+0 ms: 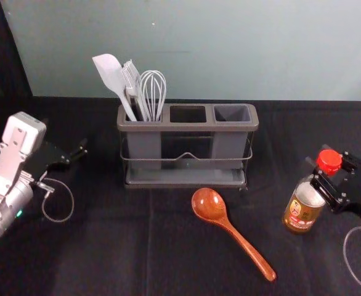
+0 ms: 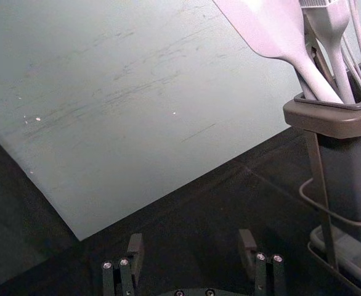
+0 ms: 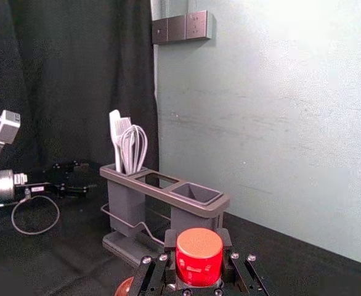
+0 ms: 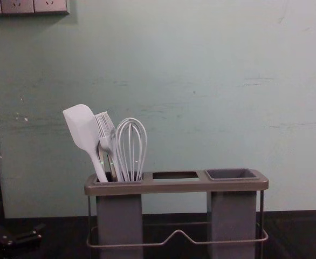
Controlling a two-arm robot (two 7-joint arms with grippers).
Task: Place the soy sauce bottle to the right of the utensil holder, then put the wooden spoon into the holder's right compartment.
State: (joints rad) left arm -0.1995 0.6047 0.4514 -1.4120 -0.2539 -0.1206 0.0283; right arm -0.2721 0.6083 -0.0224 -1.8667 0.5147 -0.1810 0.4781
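Clasping red-capped amber bottle (image 1: 303, 208), right tool (image 1: 327, 168) right of holder (image 1: 186, 127)

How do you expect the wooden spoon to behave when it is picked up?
The spoon should be stiff, being wooden, and probably light, given its slim handle. Its glossy finish may let it slip, and the rounded bowl might let it rock.

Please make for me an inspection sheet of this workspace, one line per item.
Surface: dark cloth, some creases.
Job's things: soy sauce bottle right of utensil holder; wooden spoon in front.
Utensils: spatula, brush, whisk in holder's left compartment.
Clutter: nothing seen.
Left gripper: left of holder, fingers open.
Right gripper: right of holder, fingers closed on bottle near red cap.
Cables: one loop by each arm.
Surroundings: pale wall, sockets, dark curtain.
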